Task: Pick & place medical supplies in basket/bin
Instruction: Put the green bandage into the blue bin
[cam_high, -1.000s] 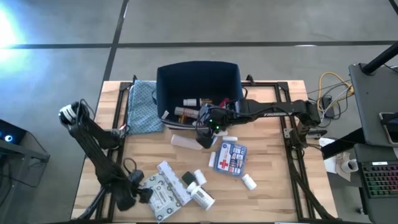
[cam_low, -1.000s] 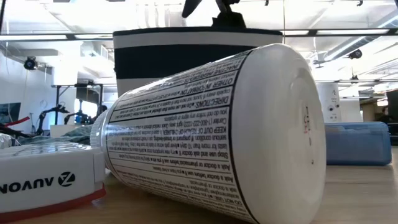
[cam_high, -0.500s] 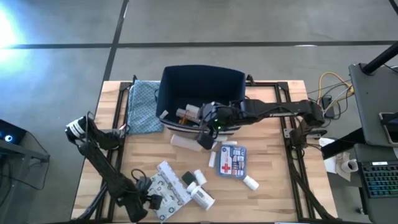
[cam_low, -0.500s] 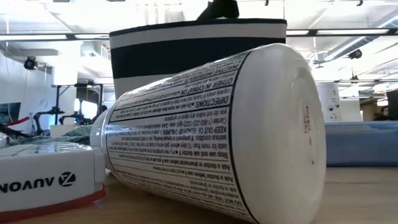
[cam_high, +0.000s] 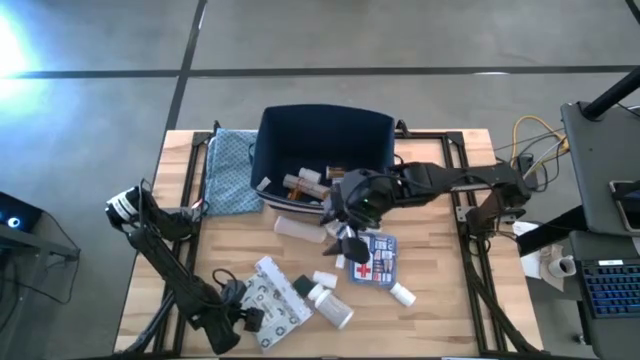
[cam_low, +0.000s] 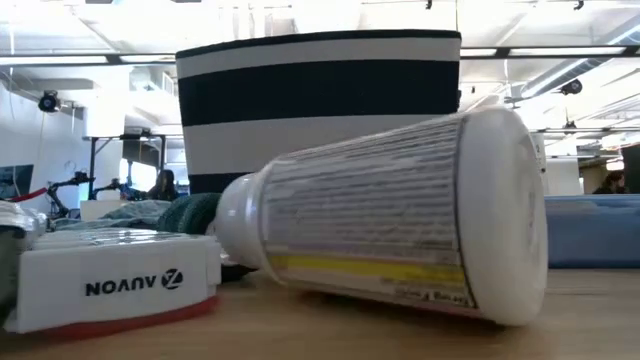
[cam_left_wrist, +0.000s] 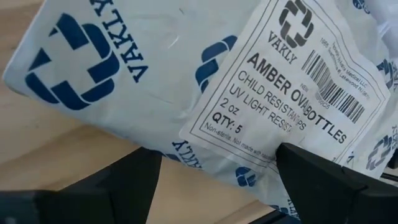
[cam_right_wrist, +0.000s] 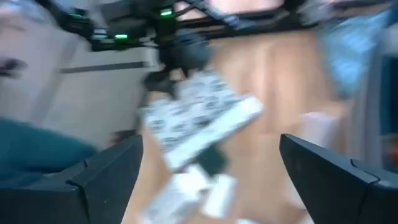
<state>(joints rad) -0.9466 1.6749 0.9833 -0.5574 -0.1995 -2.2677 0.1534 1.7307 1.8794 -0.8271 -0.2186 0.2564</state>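
Note:
The navy bin (cam_high: 325, 150) stands at the table's far middle with several bottles inside; the low view shows its white stripes (cam_low: 320, 100). My right gripper (cam_high: 346, 240) hovers open and empty just near of the bin, beside the first-aid box (cam_high: 378, 257); its own view (cam_right_wrist: 224, 186) is blurred. My left gripper (cam_high: 243, 318) is open at the near-left end of the printed packets (cam_high: 272, 303). In the left wrist view (cam_left_wrist: 217, 155) a labelled packet (cam_left_wrist: 186, 81) lies between its fingers. White bottles (cam_high: 330, 305) lie next to the packets. My left gripper has its open fingers (cam_left_wrist: 329, 180) on either side of the printed packet's edge (cam_left_wrist: 249, 155), coming in low from the table's near-left. The packet lies flat on the table. Whether the fingers touch it, I cannot tell.
A blue patterned cloth (cam_high: 228, 170) lies left of the bin. A white tube (cam_high: 295, 228) and another white bottle (cam_high: 400, 293) rest on the wood. In the low view a large white bottle (cam_low: 390, 230) and a white AUVON box (cam_low: 110, 285) fill the foreground.
My right gripper has moved from the bin's near wall toward the near edge and up, beside the first-aid box. My left gripper has pushed in toward the packets. The white bottle beside them has turned about on the table, and the AUVON box has slid sideways.

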